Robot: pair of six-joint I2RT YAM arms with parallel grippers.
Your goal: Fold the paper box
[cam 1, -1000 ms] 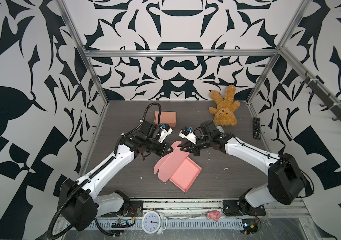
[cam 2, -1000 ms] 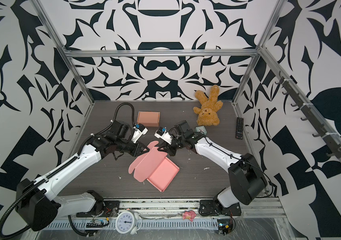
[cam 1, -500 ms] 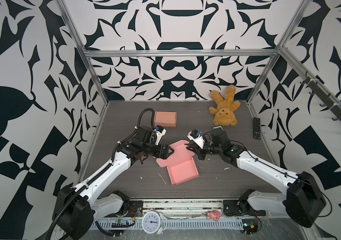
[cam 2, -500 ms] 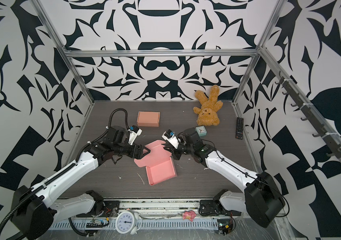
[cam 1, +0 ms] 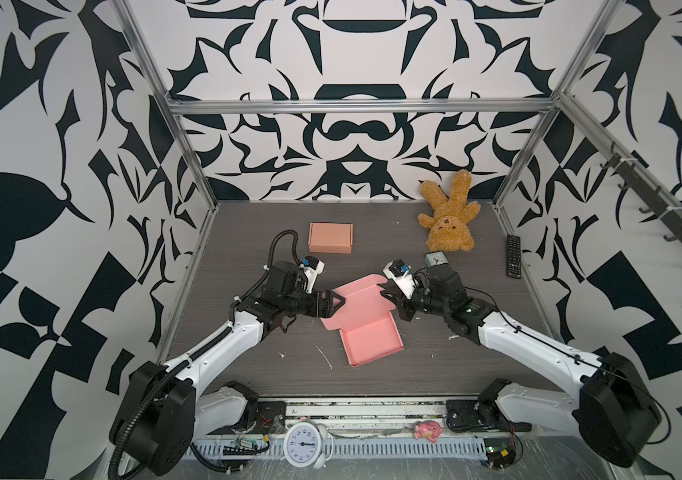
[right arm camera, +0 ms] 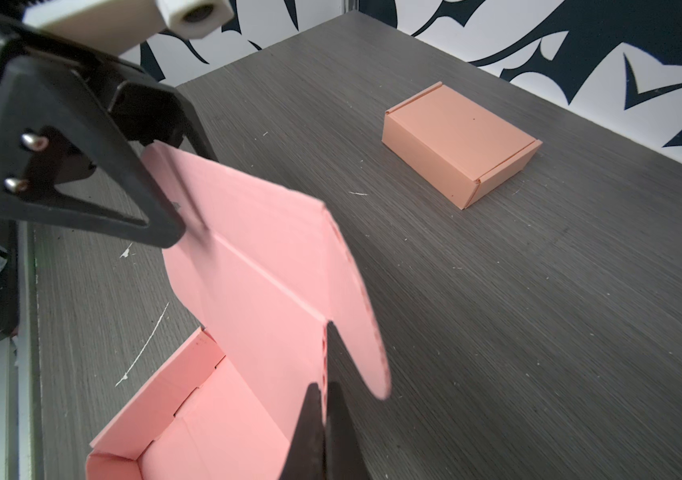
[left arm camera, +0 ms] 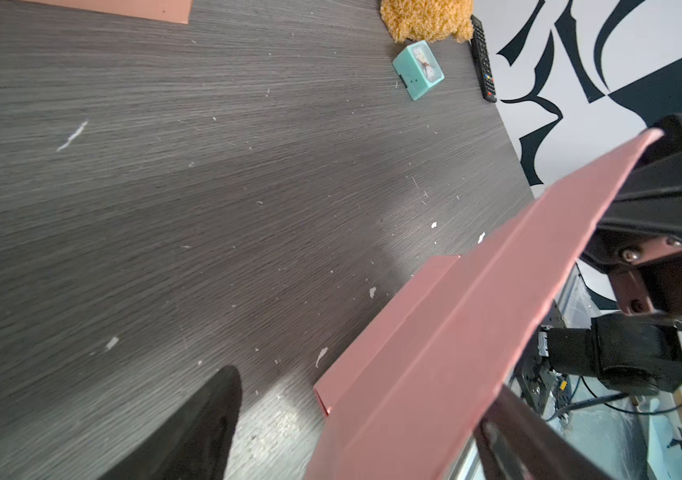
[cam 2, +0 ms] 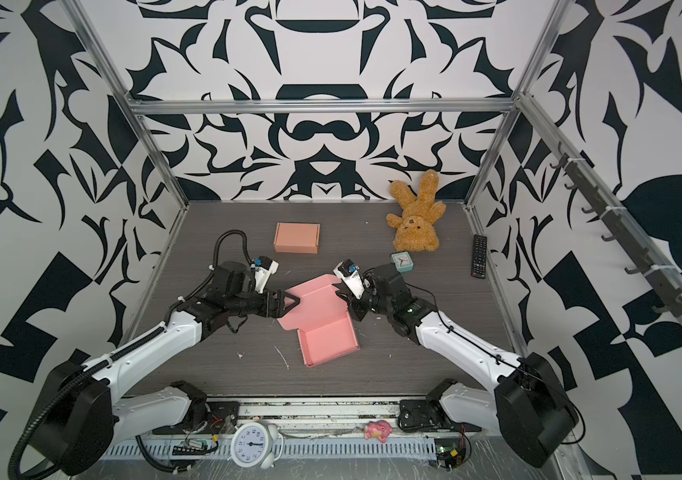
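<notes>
Jaws of left gripper [cam 1: 336,302] spreading since earlier, straddling pink rectangular paper box [cam 1: 372,338] lid; right gripper [cam 1: 389,300] clamping opposite edge.

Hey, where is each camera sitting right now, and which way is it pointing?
Both top views: high above the arms' base side, looking down at the table and pink box; both arms, left gripper and right gripper show.
Left wrist: on the left arm, looking across the table toward the teal clock and remote; both own fingers show.
Right wrist: on the right arm, looking over the lid toward the folded box; its shut fingers show.
Shared: both wrist views see the lid and the opposite gripper.
</notes>
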